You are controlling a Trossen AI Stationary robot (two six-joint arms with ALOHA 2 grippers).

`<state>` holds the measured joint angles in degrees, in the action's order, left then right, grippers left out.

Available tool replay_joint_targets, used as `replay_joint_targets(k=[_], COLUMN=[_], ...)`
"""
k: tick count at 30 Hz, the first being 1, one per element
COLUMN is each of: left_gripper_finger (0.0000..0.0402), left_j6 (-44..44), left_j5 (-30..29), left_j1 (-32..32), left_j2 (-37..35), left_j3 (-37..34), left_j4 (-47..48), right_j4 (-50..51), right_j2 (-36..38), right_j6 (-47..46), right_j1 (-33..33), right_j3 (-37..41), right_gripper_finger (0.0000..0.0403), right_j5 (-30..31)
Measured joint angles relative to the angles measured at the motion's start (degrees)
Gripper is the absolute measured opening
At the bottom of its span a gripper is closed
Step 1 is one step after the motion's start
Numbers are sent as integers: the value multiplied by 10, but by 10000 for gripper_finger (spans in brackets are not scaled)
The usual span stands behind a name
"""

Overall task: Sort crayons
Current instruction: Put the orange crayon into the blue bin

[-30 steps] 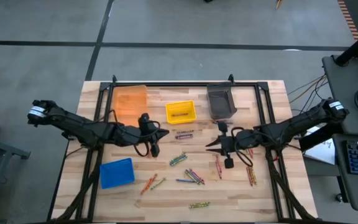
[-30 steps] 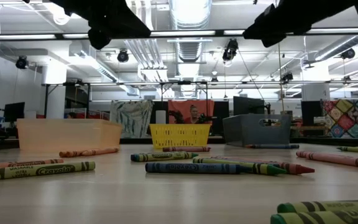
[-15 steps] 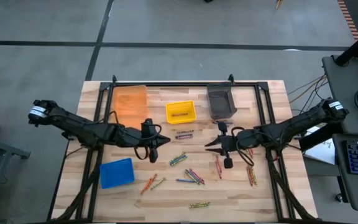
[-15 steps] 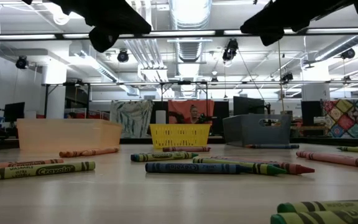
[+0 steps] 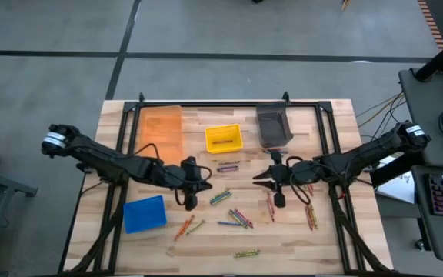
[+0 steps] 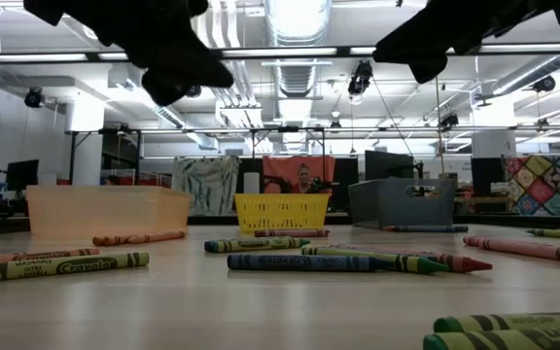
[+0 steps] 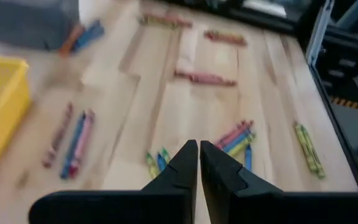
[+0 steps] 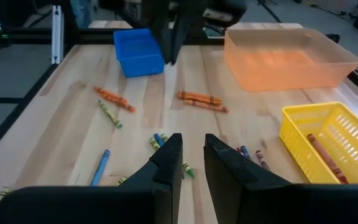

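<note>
Several crayons [image 5: 234,215] are seen loose on the wooden table [image 5: 329,238], spread in front of the yellow bin [image 5: 223,138]. "Crayola" is printed on a green wrapper [image 6: 61,265]; other wrappers are perhaps too small to read. Left of the bin, the left gripper [image 5: 190,201] is held closed and empty. Right of it, the right gripper [image 5: 279,198] is parted slightly, holding nothing.

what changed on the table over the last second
The left gripper slid toward the table's centre, lowering toward the scattered crayons, its fingers shut and empty. The right gripper shifted only slightly, fingers a little apart, holding nothing. Nothing was picked up or released. The crayons, the orange bin, yellow bin, grey bin and blue bin stayed put.
</note>
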<state>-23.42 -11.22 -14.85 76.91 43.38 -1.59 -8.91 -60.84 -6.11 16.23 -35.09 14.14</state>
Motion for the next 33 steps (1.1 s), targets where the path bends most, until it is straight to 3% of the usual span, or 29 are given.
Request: replay_joint_targets(k=[9,18,26,33], left_gripper_finger=[31,30,19,15], left_j6=[-289,-357,-356,-365], left_j5=[18,-6,-29,-95], left_j1=[0,0,1,1], left_j2=[18,18,18,38], left_j3=[0,0,0,0], left_j4=[106,114,77,43], right_j4=[-3,-4,-4,-3], right_j2=[0,-1,-1,-1], right_j6=[-5,1,8,12], right_j1=[0,0,0,0], right_j3=[0,0,0,0], right_gripper_finger=[59,59,59,59], right_j5=[25,44,55,55])
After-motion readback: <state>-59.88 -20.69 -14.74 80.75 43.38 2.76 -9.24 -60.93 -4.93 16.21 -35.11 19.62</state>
